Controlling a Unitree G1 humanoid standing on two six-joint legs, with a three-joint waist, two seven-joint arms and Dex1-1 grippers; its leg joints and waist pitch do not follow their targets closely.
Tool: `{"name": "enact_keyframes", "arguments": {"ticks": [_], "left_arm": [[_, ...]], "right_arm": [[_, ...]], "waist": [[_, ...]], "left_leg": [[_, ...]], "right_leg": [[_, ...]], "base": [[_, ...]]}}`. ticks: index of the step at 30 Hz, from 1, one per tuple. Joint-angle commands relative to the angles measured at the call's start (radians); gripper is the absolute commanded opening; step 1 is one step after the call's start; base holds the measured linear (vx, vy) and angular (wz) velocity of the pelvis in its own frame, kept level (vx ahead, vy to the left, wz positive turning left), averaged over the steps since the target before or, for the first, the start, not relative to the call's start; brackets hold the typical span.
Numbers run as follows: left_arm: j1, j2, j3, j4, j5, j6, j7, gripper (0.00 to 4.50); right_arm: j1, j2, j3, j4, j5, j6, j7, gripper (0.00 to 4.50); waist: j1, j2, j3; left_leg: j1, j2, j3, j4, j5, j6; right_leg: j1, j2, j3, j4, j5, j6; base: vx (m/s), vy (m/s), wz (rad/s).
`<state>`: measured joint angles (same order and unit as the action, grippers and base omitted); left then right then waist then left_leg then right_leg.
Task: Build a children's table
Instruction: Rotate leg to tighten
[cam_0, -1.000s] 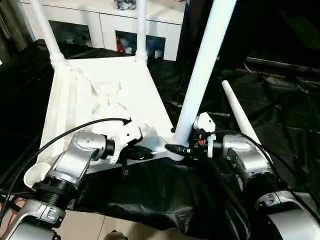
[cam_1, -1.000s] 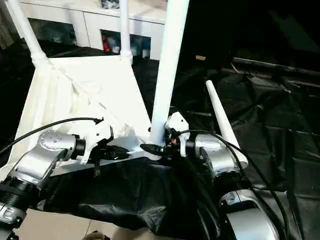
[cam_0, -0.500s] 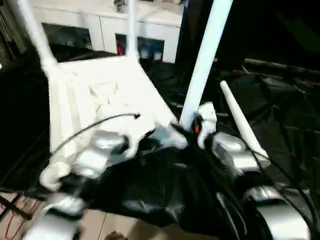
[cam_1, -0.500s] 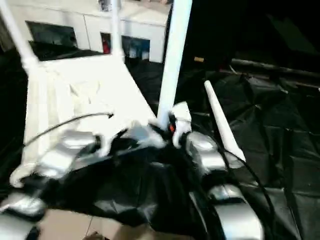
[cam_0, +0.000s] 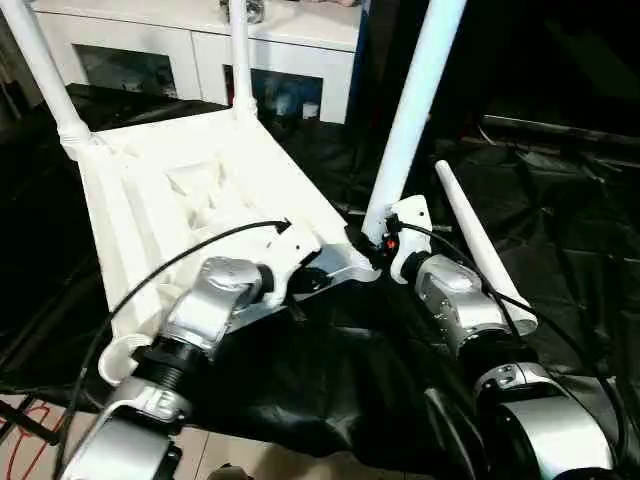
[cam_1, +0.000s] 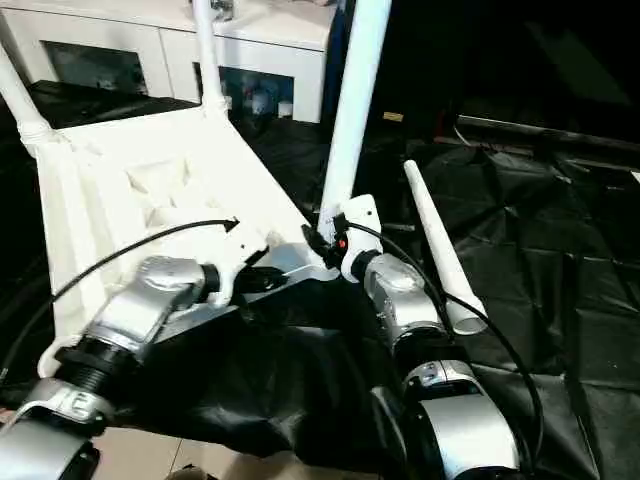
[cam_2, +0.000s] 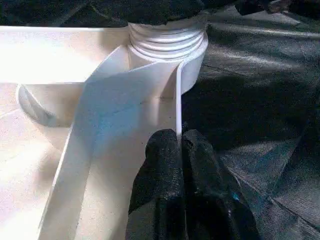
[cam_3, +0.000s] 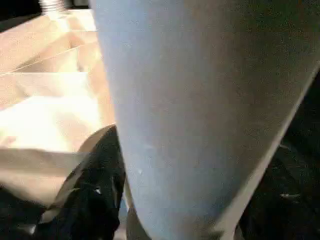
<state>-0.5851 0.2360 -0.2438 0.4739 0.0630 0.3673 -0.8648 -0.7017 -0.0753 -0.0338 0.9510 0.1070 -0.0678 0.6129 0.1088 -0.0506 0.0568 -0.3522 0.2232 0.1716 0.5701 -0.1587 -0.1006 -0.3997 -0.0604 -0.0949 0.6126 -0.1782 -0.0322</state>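
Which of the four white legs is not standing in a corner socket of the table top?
The loose leg, lying flat on the black sheet beside the right arm; the other three stand upright in the table top.

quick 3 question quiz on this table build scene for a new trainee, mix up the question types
1. True or false: the table top lies with its ribbed underside up.
2. How many legs stand in corner sockets? A) one B) three C) four
3. What does the left gripper pinch?

Key
1. True.
2. B: two far legs and the near leg at the right gripper; a fourth leg lies on the black sheet.
3. A thin rib at the table top's near corner socket.
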Motion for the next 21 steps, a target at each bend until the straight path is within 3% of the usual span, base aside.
{"name": "enact_keyframes", "arguments": {"ticks": [1,4,10,16,17,21], "left_arm": [[0.004,0.013,-0.020,-0.072,-0.052,-0.060,-0.076,0.00],[0.011,0.030,-0.023,-0.082,-0.055,-0.061,-0.103,0.00],[0.044,0.108,-0.035,-0.126,-0.080,-0.081,-0.232,0.00],[0.060,0.153,-0.035,-0.148,-0.095,-0.080,-0.289,0.00],[0.061,0.155,-0.034,-0.149,-0.096,-0.081,-0.289,0.00],[0.070,0.167,-0.030,-0.157,-0.097,-0.082,-0.297,0.00]], "right_arm": [[0.040,-0.015,0.077,-0.030,-0.006,0.029,0.184,3.16],[0.049,-0.038,0.091,-0.047,-0.009,0.030,0.236,3.16],[0.093,-0.142,0.172,-0.114,-0.037,0.029,0.466,3.16],[0.062,-0.150,0.169,-0.056,-0.080,0.015,0.407,3.16],[0.061,-0.148,0.169,-0.053,-0.081,0.016,0.405,2.92],[0.065,-0.143,0.173,-0.073,-0.060,0.037,0.413,2.73]], "waist": [[0.001,0.006,-0.065],[0.003,0.006,-0.067],[0.008,0.003,-0.066],[0.007,0.003,-0.066],[0.006,0.003,-0.065],[0.004,0.002,-0.064]], "left_leg": [[0.004,0.013,-0.001,-0.060,-0.250,0.026],[0.003,0.016,-0.001,-0.059,-0.230,0.037],[0.004,0.017,0.003,-0.057,-0.216,0.047],[0.003,0.016,0.002,-0.058,-0.218,0.033],[0.003,0.016,0.001,-0.059,-0.221,0.031],[0.004,0.016,0.000,-0.060,-0.227,0.029]], "right_leg": [[0.050,-0.084,0.055,-0.088,-0.321,-0.135],[0.051,-0.084,0.057,-0.081,-0.276,-0.151],[0.051,-0.081,0.058,-0.077,-0.232,-0.174],[0.051,-0.084,0.057,-0.077,-0.263,-0.173],[0.051,-0.085,0.057,-0.077,-0.270,-0.172],[0.050,-0.083,0.057,-0.079,-0.287,-0.162]], "base": [[0.000,0.000,0.00],[0.000,0.000,0.00],[0.000,0.000,0.00],[0.000,0.000,0.00],[0.000,0.000,0.00],[0.000,0.000,0.00]]}}
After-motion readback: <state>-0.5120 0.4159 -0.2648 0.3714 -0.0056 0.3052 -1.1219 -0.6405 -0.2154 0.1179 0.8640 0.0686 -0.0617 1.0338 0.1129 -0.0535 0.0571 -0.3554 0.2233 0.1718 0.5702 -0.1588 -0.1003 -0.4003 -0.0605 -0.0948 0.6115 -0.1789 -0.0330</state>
